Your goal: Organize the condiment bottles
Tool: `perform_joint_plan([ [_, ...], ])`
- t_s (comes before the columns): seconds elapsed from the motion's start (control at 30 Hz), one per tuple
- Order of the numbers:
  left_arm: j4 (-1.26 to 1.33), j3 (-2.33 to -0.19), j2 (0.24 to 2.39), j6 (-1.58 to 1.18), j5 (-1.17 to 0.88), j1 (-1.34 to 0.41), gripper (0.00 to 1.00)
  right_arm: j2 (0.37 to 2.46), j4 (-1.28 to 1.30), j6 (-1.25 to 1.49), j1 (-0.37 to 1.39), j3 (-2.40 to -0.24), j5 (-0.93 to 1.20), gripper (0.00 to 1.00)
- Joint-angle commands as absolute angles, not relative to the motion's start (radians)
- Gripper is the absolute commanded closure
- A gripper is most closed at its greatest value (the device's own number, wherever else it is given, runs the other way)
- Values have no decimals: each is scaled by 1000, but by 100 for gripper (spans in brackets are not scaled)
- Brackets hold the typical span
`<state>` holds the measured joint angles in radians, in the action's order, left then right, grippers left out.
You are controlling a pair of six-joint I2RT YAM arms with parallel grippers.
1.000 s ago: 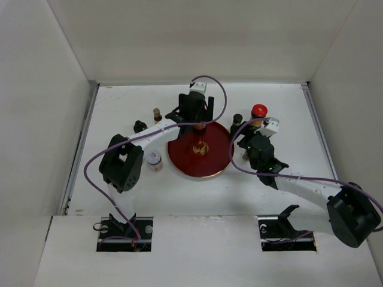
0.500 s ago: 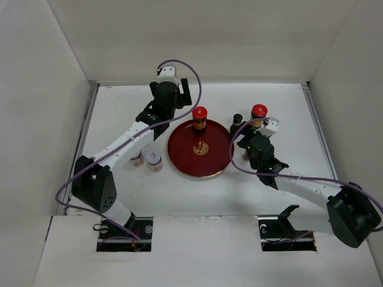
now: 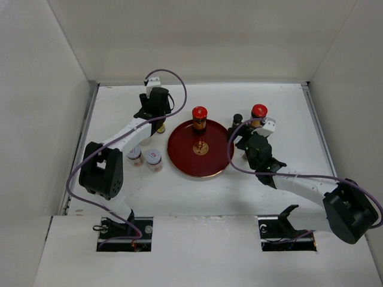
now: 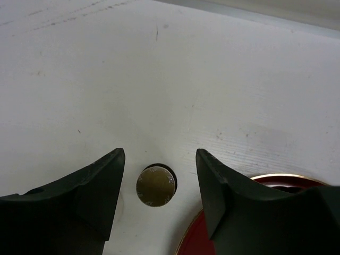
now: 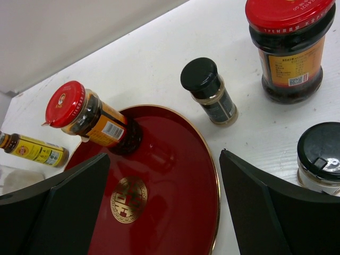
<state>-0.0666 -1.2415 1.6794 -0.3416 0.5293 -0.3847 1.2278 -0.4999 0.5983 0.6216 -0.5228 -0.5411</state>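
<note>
A red-capped bottle (image 3: 199,118) stands at the back of the round red tray (image 3: 206,164). My left gripper (image 3: 158,119) hangs over a slim yellowish bottle (image 3: 160,127) just left of the tray. In the left wrist view its gold cap (image 4: 155,186) sits between the open fingers (image 4: 101,180) with a gap on each side. My right gripper (image 5: 165,155) is open over the tray's right rim, holding nothing. Beyond it stand a black-capped bottle (image 5: 210,90), a big red-capped jar (image 5: 289,48) and a black-lidded jar (image 5: 321,154). Two white-lidded jars (image 3: 154,159) stand left of the tray.
White walls close in the table on the left, back and right. The tray's gold-edged rim (image 4: 183,241) lies close to the right of the yellowish bottle. The black-capped bottle and red-capped jar crowd the space just right of the tray.
My left arm has swung left off the tray, leaving the red-capped bottle standing there, and now hangs over the yellowish bottle with its jaws narrower. The right arm has hardly moved.
</note>
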Motion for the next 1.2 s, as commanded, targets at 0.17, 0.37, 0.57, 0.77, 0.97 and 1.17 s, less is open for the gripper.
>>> perform_joint_plan([
  [0.17, -49, -1233, 1704, -364, 526, -375, 56, 1241, -525, 594, 619, -563, -529, 9],
  [0.37, -60, -1209, 1695, -373, 532, -383, 69, 1247, -523, 594, 619, -566, -528, 9],
  [0.57, -75, -1192, 1666, -382, 543, -392, 84, 1241, -525, 600, 619, -561, -528, 9],
  [0.77, -63, -1213, 1580, -377, 549, -433, 86, 1246, -522, 598, 619, -565, -528, 9],
  [0.97, -31, -1223, 1526, -356, 555, -504, 86, 1244, -522, 598, 619, -565, -525, 9],
  [1.17, -28, -1244, 1548, -370, 525, -573, 86, 1250, -523, 594, 619, -569, -522, 9],
])
